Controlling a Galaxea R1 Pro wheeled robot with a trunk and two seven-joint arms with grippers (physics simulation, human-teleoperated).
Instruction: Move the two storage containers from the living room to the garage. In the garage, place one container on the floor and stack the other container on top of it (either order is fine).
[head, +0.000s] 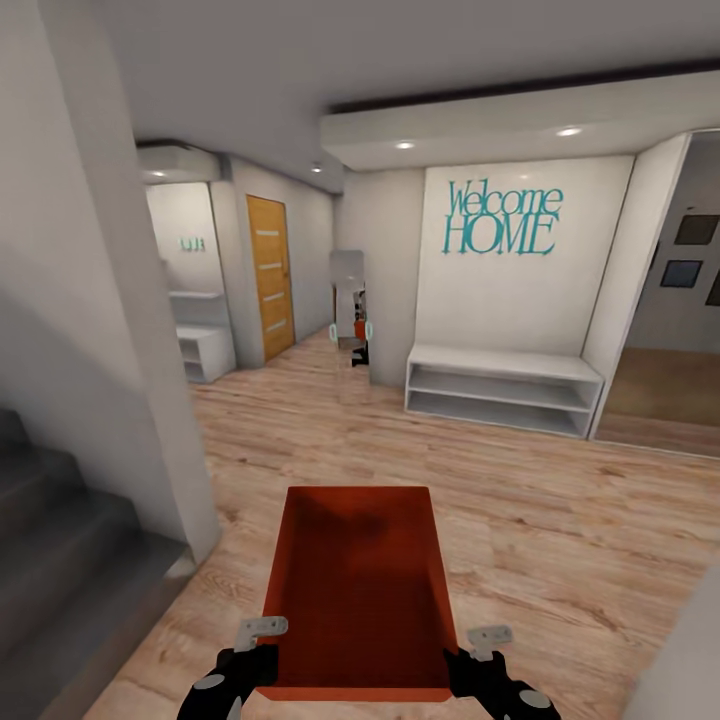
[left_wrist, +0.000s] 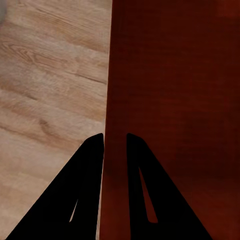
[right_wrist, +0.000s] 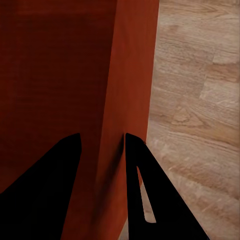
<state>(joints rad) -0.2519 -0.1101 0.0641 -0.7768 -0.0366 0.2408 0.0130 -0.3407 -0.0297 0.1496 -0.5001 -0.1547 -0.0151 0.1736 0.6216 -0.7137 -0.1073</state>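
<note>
You have 1 orange-red storage container (head: 358, 590) carried low in front of you, a shallow lidless rectangular bin with smooth, slightly tapered plastic walls, held up off the floor between your 2 arms. Your left gripper (left_wrist: 115, 142) is closed over the bin's left wall, with 1 black finger (left_wrist: 85, 195) outside and the other inside; your right gripper (right_wrist: 102, 142) clamps the right wall the same way, its outer finger (right_wrist: 150, 195) over the planks. In the head view both wrists are cut off by the lower edge, so you see little more than grey brackets and black housings at the bin's near corners. Below and beyond the grippers lies light wood plank flooring (head: 560, 520) with visible grain. To the left of your left gripper, dark grey stairs (head: 60, 560) rise against a plain white wall (head: 80, 300). Ahead of the bin stands a white open bench shelf (head: 503, 388) under teal "Welcome HOME" lettering (head: 502, 220). Farther left an orange wooden door (head: 270, 275) stands in the hallway's left wall. A narrow mirror (head: 350, 315) beside the pillar holds something small and blurred that you cannot make out. Dark framed pictures (head: 690, 255) at far right are cut off.
</note>
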